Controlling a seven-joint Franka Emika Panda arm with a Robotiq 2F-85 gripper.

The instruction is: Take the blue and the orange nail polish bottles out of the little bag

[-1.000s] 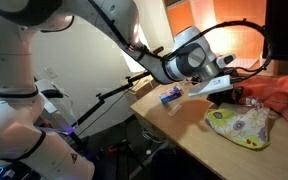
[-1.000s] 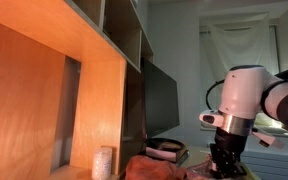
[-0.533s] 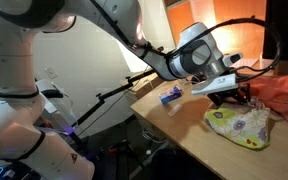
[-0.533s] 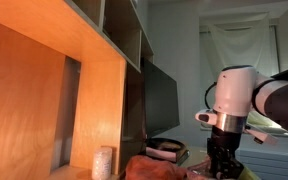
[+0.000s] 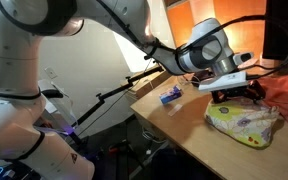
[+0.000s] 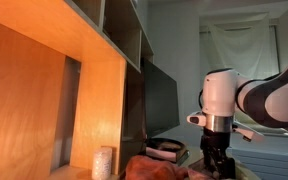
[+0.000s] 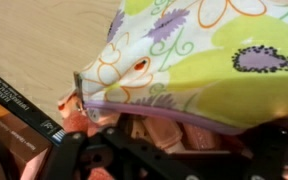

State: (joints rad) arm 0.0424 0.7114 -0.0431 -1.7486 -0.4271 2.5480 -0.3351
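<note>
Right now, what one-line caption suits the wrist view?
Flowered little bag on the wooden table, orange-red cloth below its edge, dark case at left.

A pale wooden bench (image 5: 184, 125) stood before a plain white wall (image 5: 94, 60), with a warmly lit orange panel (image 5: 184, 15) above it. In an exterior view, tall wooden shelving (image 6: 44, 90) flanked a dark monitor (image 6: 162, 100), and a pale curtain (image 6: 239, 45) hung behind.
</note>
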